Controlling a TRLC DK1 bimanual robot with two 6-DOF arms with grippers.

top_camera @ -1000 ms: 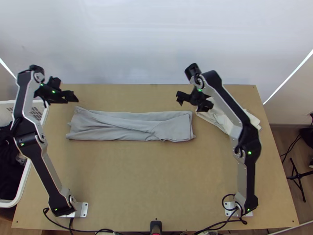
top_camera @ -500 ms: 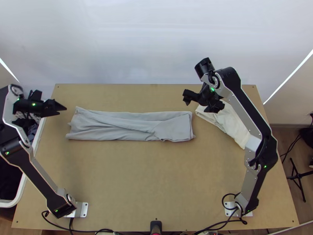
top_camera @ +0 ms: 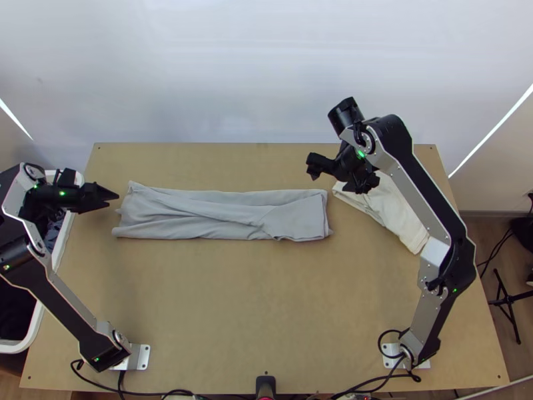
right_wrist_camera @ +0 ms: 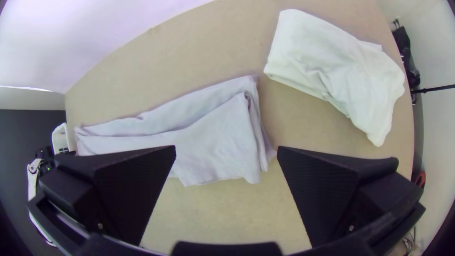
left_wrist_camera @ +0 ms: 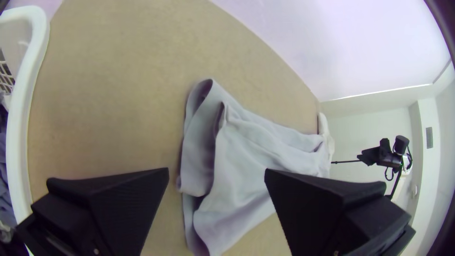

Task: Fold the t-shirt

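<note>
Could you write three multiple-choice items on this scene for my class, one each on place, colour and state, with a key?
1. Where is the white cloth?
A) On the t-shirt
B) On the table, right of the t-shirt
C) In a basket

2. What colour is the t-shirt?
A) Grey
B) Red
C) Green

3. How is the left gripper?
A) Shut on the t-shirt
B) Shut, empty
C) Open, empty

Key:
1 B: bare tabletop separates the two cloths.
2 A: its whole folded strip looks grey from above.
3 C: its fingers stand wide apart, gripping nothing.
</note>
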